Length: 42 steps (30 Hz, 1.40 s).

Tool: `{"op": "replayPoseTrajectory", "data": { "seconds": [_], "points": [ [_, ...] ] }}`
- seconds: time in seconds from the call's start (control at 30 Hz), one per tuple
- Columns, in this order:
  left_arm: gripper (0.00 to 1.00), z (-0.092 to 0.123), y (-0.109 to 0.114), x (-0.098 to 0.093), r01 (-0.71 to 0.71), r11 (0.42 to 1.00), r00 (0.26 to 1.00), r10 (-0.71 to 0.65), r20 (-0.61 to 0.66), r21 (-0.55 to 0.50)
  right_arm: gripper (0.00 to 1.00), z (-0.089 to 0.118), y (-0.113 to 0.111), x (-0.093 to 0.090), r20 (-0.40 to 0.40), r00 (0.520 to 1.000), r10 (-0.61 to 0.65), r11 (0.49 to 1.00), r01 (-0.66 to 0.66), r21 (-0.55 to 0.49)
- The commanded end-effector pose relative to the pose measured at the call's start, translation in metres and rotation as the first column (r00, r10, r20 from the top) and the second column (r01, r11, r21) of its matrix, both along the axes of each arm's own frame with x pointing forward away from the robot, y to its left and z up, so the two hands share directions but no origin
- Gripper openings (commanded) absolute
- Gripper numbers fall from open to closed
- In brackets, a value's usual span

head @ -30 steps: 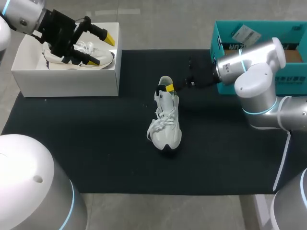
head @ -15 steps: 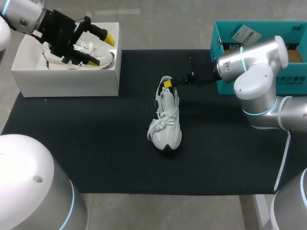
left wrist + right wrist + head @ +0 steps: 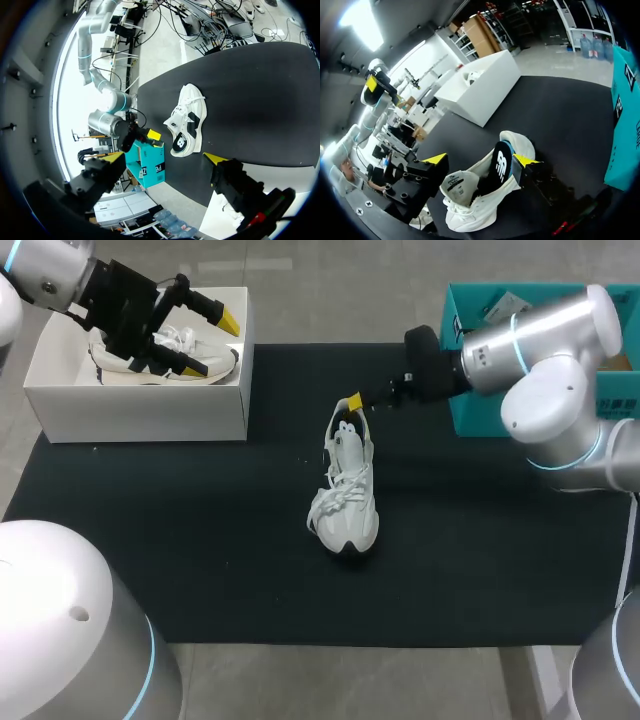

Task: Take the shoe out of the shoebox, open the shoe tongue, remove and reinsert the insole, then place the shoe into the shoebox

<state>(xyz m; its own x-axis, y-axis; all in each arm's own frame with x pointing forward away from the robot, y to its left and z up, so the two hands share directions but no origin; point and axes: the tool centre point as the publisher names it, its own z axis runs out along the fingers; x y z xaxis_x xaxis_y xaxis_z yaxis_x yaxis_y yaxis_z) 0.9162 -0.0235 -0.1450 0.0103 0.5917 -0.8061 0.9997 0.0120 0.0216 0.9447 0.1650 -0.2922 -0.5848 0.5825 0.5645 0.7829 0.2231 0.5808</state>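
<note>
While straddling the heel of the shoe with the right claw spread wide, pinching nothing, merely keeps one tip at the heel collar, the dark insole lying inside the shoe. Risks dragging or tipping the shoe, standing free on its sole mid-desk, unsteadied by the left claw, parked open and empty above the white shoebox and its second shoe. Might snag the loose laces too.

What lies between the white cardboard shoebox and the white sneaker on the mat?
Only bare black mat between shoebox and sneaker, per the head view.
</note>
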Motion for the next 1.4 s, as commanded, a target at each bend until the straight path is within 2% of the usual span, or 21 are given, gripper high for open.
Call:
{"op": "replayPoseTrajectory", "data": {
  "seconds": [0.03, 0.5, 0.53, 0.6, 0.63, 0.77, 0.93, 1.13, 1.23, 1.4],
  "points": [
    [1.0, 0.0, 0.0, 0.0, 0.0, 1.0, 1.0, 0.0, 0.001, 0.003, 0.0, 0.017, -0.003, -0.003, -0.074, 0.996, -0.056, 0.98, 0.041, -0.195],
    [1.0, 0.0, 0.0, 0.0, 0.0, 1.0, 1.0, 0.0, 0.001, 0.003, 0.0, 0.017, -0.003, -0.003, -0.074, 0.996, -0.056, 0.98, 0.041, -0.195],
    [1.0, 0.0, 0.0, 0.0, 0.0, 1.0, 1.0, 0.0, 0.001, 0.003, 0.0, 0.018, 0.004, 0.003, -0.121, 0.989, -0.089, 0.951, 0.049, -0.304],
    [1.0, 0.0, 0.0, 0.0, 0.0, 1.0, 1.0, 0.0, 0.001, 0.003, 0.0, 0.017, 0.015, 0.011, -0.155, 0.98, -0.121, 0.907, 0.046, -0.418],
    [1.0, 0.0, 0.0, 0.0, 0.0, 1.0, 1.0, 0.0, 0.001, 0.003, 0.0, 0.014, 0.02, 0.015, -0.17, 0.97, -0.174, 0.866, 0.068, -0.496],
    [1.0, 0.0, 0.0, 0.0, 0.0, 1.0, 1.0, 0.0, 0.001, 0.003, 0.0, 0.005, 0.029, 0.018, -0.139, 0.941, -0.308, 0.755, 0.153, -0.637],
    [1.0, 0.0, 0.0, 0.0, 0.0, 1.0, 1.0, 0.0, 0.001, 0.003, 0.0, -0.003, 0.03, 0.016, -0.06, 0.9, -0.432, 0.677, 0.279, -0.681],
    [1.0, 0.0, 0.0, 0.0, 0.0, 1.0, 1.0, 0.0, 0.001, 0.003, 0.0, -0.002, 0.025, 0.01, 0.02, 0.872, -0.489, 0.606, 0.356, -0.712],
    [1.0, 0.0, 0.0, 0.0, 0.0, 1.0, 1.0, 0.0, 0.001, 0.003, 0.0, -0.003, 0.025, 0.009, -0.012, 0.871, -0.492, 0.585, 0.32, -0.745],
    [1.0, 0.0, 0.0, 0.0, 0.0, 1.0, 1.0, 0.0, 0.001, 0.003, 0.0, -0.003, 0.025, 0.009, -0.012, 0.871, -0.492, 0.585, 0.32, -0.745]
  ]
}}
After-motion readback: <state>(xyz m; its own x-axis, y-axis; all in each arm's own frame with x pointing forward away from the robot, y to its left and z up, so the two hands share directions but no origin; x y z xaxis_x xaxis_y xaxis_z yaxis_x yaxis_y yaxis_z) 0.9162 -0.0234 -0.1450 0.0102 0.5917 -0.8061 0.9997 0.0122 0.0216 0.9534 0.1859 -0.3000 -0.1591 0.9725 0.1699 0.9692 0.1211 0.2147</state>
